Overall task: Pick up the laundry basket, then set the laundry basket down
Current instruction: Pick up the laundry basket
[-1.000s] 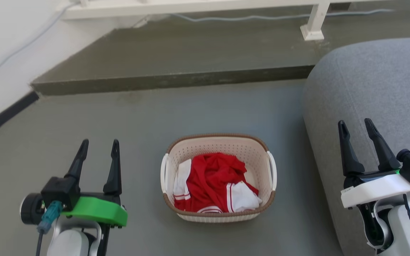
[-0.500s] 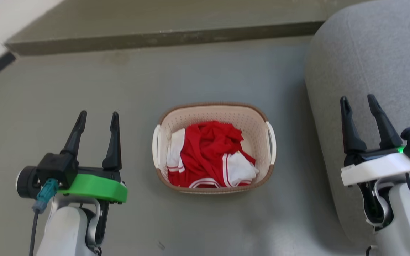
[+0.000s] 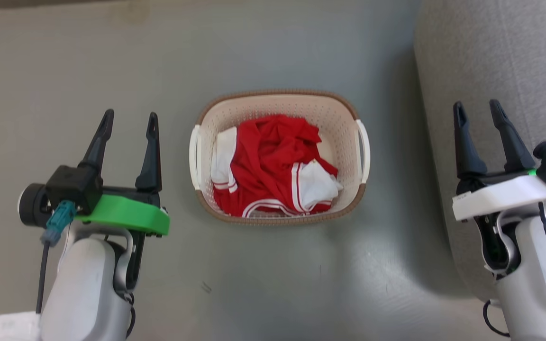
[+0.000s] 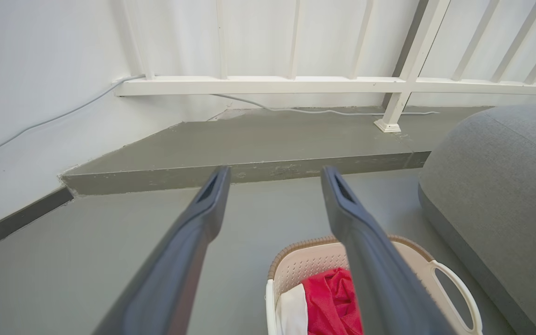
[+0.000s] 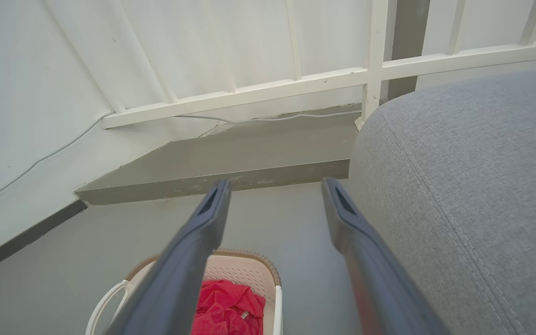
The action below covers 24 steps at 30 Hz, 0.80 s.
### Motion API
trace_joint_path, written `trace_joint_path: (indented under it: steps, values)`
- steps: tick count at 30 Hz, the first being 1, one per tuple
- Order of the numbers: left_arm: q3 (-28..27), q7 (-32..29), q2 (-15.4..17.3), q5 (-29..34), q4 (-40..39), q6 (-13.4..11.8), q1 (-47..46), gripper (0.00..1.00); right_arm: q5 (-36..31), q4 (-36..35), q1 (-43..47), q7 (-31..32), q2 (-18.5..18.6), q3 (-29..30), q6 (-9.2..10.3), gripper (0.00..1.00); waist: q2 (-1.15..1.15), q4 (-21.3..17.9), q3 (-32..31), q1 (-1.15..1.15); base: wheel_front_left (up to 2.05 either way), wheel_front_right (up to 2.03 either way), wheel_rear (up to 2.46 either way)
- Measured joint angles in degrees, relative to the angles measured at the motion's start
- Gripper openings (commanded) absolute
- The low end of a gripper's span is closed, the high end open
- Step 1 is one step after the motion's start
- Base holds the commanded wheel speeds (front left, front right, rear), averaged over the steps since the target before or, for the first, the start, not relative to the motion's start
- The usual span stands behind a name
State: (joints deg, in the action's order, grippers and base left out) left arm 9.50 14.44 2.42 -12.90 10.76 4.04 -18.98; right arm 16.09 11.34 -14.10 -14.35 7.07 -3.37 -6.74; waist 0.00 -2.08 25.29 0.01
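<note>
Cream basket (image 3: pixel 277 105) — clothes (image 3: pixel 268 161) (red) — sits between left tool (image 3: pixel 131 115), right tool (image 3: pixel 476 104).

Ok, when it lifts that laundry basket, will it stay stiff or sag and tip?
Probably stiff: the laundry basket looks like moulded perforated plastic. Likely light, holding only a red-and-white garment. Lifting one side handle alone might tip it.

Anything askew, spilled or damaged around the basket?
Nothing stands out. The laundry basket sits upright on the floor, red-and-white clothes crumpled inside, none spilled. The left gripper and right gripper are open, clear of it.
</note>
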Motion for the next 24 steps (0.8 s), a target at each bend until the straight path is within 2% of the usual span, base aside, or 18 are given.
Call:
trace_joint_path:
  steps: [12, 24]
  values:
    - [1.53, 0.00, -0.22, -0.77, 7.15, 1.04, -7.67, 1.00, 1.12, 6.57, -8.31, -0.09, -0.58, -2.05, -0.32, 1.00, 0.00, -0.07, 8.70, 0.00, 0.00, 0.00, 0.00]
    - [2.19, 0.00, -0.73, -1.58, 17.39, 1.58, -16.77, 1.00, 1.38, 17.47, -16.47, -0.24, -0.45, -5.21, -0.33, 1.00, 0.00, 0.14, 16.96, 0.00, 0.00, 0.00, 0.00]
